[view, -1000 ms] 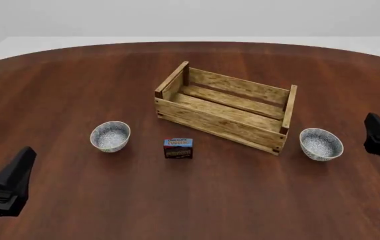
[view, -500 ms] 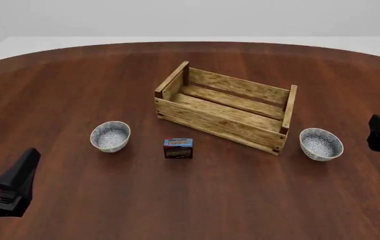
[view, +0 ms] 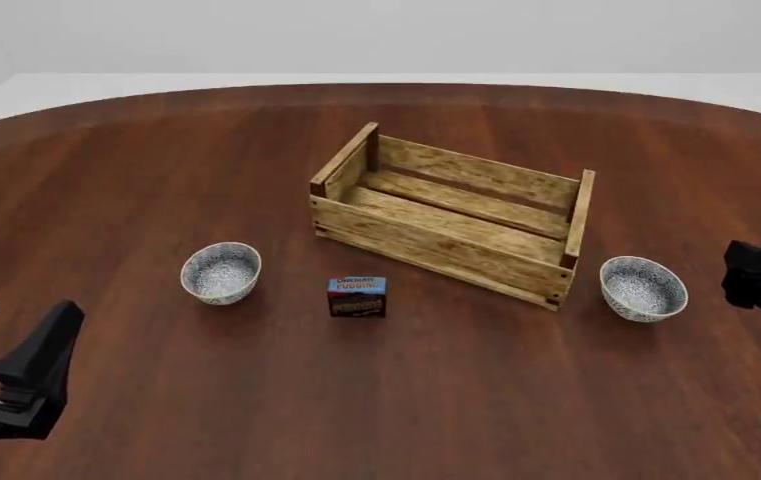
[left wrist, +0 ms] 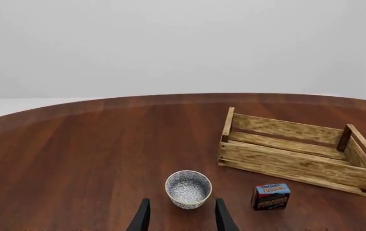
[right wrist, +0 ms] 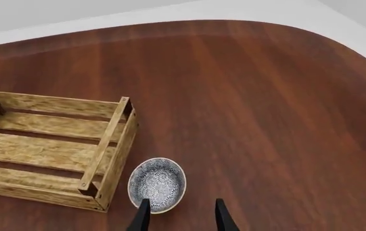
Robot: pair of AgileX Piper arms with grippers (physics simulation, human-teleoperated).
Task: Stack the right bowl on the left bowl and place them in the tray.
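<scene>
Left gripper low at near-left corner, fingers spread apart, pointing up and forward, holding nothing. Right gripper at far-right edge, mostly cut off in front view; wrist view shows its two dark fingertips parted, nothing between them.

We see bright, even, diffuse light in all three views, with no single source we can place. Shadows are faint: a soft dark smudge sits under the tray and beneath each bowl. The table carries a mild, broad sheen toward its far edge, without hard glare. Everything renders sharp from near to far; we find no blur, grain, or bending at the edges.
</scene>
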